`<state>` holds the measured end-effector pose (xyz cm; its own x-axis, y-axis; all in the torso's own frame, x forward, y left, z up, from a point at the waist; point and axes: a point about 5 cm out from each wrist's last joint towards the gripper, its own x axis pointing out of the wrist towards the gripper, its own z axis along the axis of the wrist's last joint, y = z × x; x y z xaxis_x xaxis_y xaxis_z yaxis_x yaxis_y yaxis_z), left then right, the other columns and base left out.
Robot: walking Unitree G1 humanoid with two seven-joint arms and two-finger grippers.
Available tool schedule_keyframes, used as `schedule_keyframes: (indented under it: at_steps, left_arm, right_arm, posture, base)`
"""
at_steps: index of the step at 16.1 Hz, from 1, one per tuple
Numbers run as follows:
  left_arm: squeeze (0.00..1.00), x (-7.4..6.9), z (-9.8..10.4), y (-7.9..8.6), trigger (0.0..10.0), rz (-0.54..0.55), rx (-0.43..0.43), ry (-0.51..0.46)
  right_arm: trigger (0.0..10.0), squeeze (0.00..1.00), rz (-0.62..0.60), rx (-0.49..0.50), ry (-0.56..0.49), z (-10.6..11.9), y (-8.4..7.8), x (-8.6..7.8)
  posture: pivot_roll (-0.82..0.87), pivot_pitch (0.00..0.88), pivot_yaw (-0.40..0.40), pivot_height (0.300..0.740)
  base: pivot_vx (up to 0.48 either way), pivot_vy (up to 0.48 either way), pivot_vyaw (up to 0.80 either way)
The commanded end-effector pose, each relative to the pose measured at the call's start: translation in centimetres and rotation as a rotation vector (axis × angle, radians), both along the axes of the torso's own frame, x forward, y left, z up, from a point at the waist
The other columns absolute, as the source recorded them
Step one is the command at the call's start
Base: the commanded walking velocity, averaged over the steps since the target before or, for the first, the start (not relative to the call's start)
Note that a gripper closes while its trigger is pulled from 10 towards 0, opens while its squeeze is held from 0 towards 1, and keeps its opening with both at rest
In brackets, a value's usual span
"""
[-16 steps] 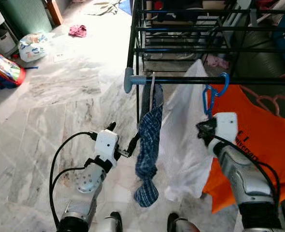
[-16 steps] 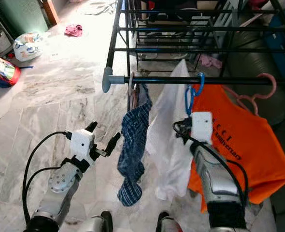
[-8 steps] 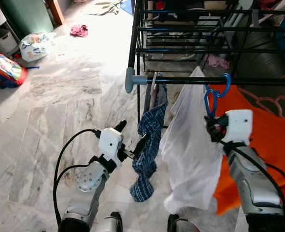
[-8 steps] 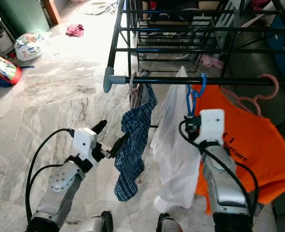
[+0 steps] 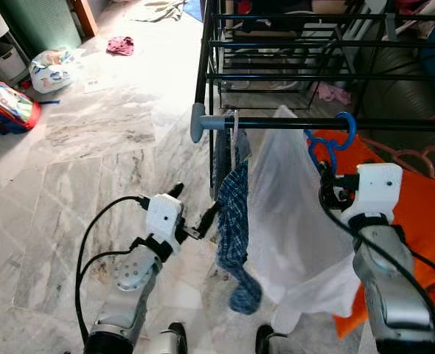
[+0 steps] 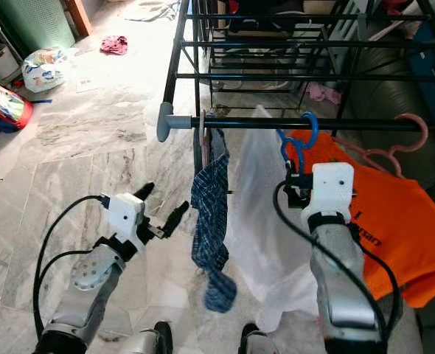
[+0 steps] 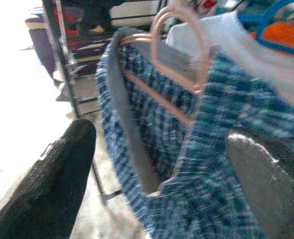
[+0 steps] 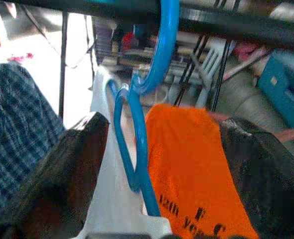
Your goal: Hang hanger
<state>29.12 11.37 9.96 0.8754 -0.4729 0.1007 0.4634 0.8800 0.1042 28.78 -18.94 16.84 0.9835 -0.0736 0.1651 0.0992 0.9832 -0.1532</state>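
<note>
Hanging: blue hanger hooked on rack rail | right claw spread, straddling hanger | left claw spread beside plaid shirt

Pink hanger — cut off at the frame's edge; orange shirt print partly hidden.

Grey-veined marble tile floor, bright glare patch near the top. Black metal drying rack with several horizontal bars. Red-and-blue bag at the left edge, white plastic bag beside it, small pink cloth on the floor further back. Dark green panel top left.
</note>
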Motion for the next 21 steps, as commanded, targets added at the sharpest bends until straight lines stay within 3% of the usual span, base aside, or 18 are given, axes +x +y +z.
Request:
schedule_keyframes:
  at_steps: [1,6,8,11,16,17,18,19,21]
  left_arm:
    - [0.0,0.0,-0.6,0.3,10.0,0.05,0.032,0.023]
    - [0.0,0.2,-0.5,0.9,10.0,0.165,0.065,0.012]
    - [0.0,0.2,0.6,1.1,10.0,0.201,0.067,-0.04]
    - [0.0,0.7,4.0,0.8,10.0,0.189,0.034,-0.147]
    - [0.0,1.9,5.0,1.8,10.0,0.243,0.076,-0.164]
    - [0.0,2.1,5.3,2.0,10.0,0.239,0.089,-0.174]
    - [0.0,2.5,5.7,2.3,10.0,0.213,0.116,-0.189]
    - [0.0,2.9,6.0,2.4,10.0,0.17,0.147,-0.193]
    - [0.0,3.0,6.1,2.4,10.0,0.165,0.187,-0.222]
  right_arm:
    - [10.0,1.0,0.01,-0.009,-0.04,0.4,0.6,-0.7]
    - [10.0,1.0,0.031,-0.037,-0.061,0.2,1.7,-2.1]
    - [10.0,1.0,0.032,-0.029,-0.065,0.1,2.0,-2.5]
    - [10.0,1.0,0.044,-0.03,-0.062,-0.1,2.3,-2.6]
    - [10.0,0.96,0.043,-0.036,-0.061,-0.1,2.4,-2.0]
    - [10.0,0.67,0.045,-0.037,-0.06,-0.2,2.5,-1.9]
    - [10.0,0.06,0.057,-0.042,-0.057,-0.2,2.5,-1.8]
    - [10.0,0.0,0.073,-0.053,-0.054,-0.2,2.7,-1.6]
    - [10.0,0.0,0.081,-0.059,-0.055,-0.2,2.8,-1.5]
  posture:
    - [0.03,0.214,0.025,0.74]
    - [0.02,0.194,0.021,0.74]
    - [0.02,0.182,0.02,0.74]
    - [0.03,0.169,0.027,0.74]
    - [0.05,0.167,0.023,0.74]
    - [0.05,0.169,0.02,0.74]
    - [0.06,0.168,0.016,0.74]
    - [0.07,0.169,0.008,0.74]
    - [0.06,0.166,0.016,0.74]
  base:
    - [0.0,0.0,0.0]
    - [0.0,0.0,0.0]
    - [0.0,0.0,0.0]
    - [0.0,0.0,0.0]
    - [0.0,0.0,0.0]
    - [0.0,0.0,0.0]
    - [0.0,0.0,0.0]
    - [0.0,0.0,0.0]
    - [0.0,0.0,0.0]
